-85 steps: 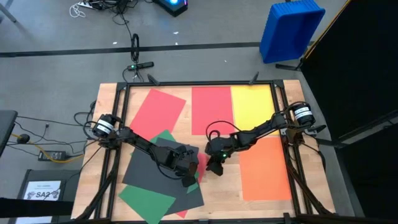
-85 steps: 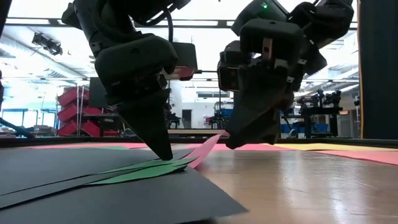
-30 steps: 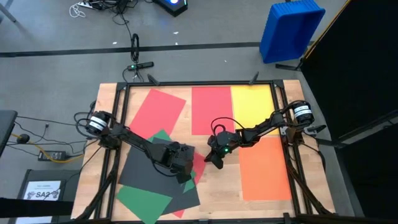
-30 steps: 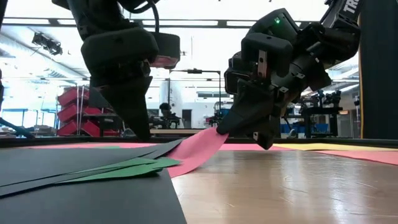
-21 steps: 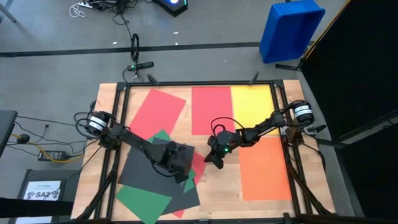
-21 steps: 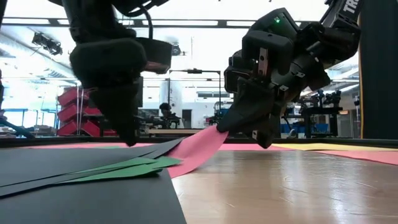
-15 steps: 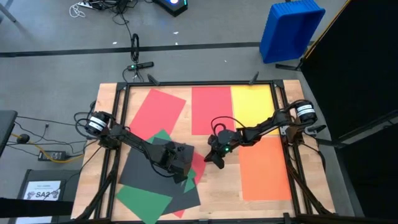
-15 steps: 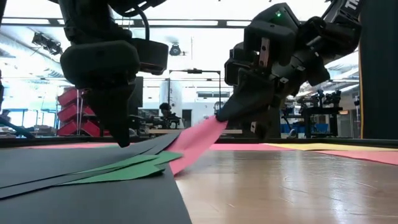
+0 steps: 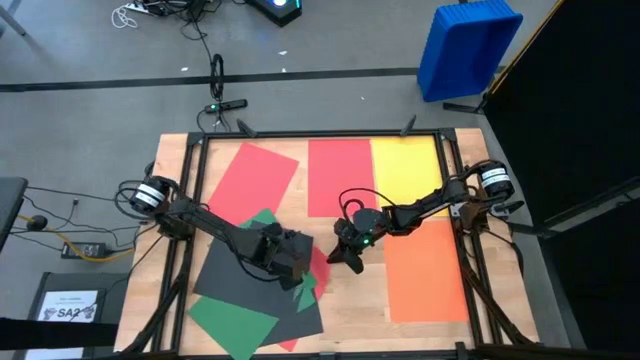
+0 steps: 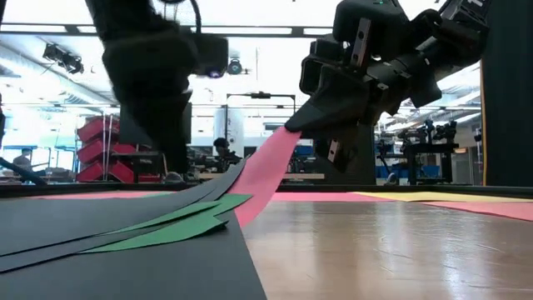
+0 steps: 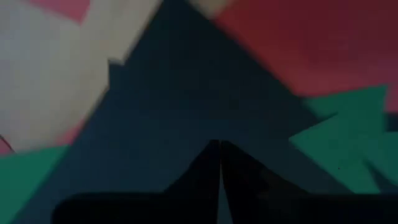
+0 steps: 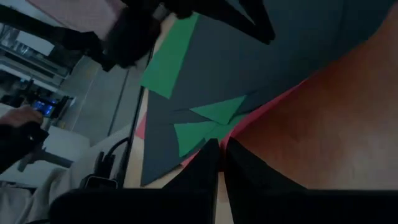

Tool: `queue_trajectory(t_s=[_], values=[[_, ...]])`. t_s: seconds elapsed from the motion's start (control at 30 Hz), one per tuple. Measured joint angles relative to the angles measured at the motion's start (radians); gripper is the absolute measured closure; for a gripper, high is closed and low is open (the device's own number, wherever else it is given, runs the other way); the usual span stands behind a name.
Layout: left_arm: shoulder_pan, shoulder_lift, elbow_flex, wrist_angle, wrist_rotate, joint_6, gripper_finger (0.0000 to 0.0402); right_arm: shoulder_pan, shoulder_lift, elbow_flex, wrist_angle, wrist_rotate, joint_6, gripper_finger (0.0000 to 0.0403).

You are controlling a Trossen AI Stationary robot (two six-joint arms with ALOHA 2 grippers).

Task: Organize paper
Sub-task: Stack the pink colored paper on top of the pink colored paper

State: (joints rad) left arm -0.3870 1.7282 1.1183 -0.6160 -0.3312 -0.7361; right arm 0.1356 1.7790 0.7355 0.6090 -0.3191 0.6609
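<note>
On the wooden bench point(image 9: 345, 300), coloured paper lies scattered: two red sheets, one yellow sheet point(image 9: 408, 168), one orange sheet point(image 9: 425, 270), plus overlapping dark grey sheets point(image 9: 228, 275) and green sheets point(image 9: 232, 322). The right gripper point(image 9: 344, 258), jaws pressed together, pinches a pink-red sheet point(image 10: 265, 171), lifting its corner from that pile. The left gripper point(image 9: 287, 268), jaws together, hovers over the pile.

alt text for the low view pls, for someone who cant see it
The right gripper pinches the lifted edge of a red sheet, drawing it up from under overlapping dark grey sheets and a green sheet. The left gripper stands over the pile on the wooden table.
</note>
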Motion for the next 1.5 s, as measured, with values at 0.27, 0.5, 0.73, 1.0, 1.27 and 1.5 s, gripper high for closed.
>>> queue_trajectory(t_s=[0.27, 0.5, 0.73, 1.0, 1.27, 1.5], values=[[0.051, -0.076, 0.001, 0.221, -0.011, 0.338, 0.0377, 0.0, 0.0, 0.018, -0.002, -0.018, 0.0, 0.0403], [0.158, -0.084, 0.001, 0.25, 0.162, 0.55, 0.0275, 0.0, 0.0, 0.019, -0.027, -0.019, -0.005, 0.0403], [0.252, -0.083, 0.001, 0.253, 0.378, 0.672, 0.02, 0.0, 0.0, 0.019, -0.028, -0.021, -0.011, 0.0403], [0.311, -0.042, 0.0, 0.298, 0.511, 0.735, 0.0194, 0.0, 0.0, 0.019, -0.023, -0.023, -0.014, 0.0403], [0.317, 0.015, 0.001, 0.356, 0.568, 0.755, 0.0194, 0.0, 0.0, 0.019, -0.022, -0.026, -0.016, 0.0403], [0.317, 0.062, 0.0, 0.364, 0.625, 0.755, 0.0194, 0.0, 0.0, 0.019, -0.022, -0.026, -0.016, 0.0403]])
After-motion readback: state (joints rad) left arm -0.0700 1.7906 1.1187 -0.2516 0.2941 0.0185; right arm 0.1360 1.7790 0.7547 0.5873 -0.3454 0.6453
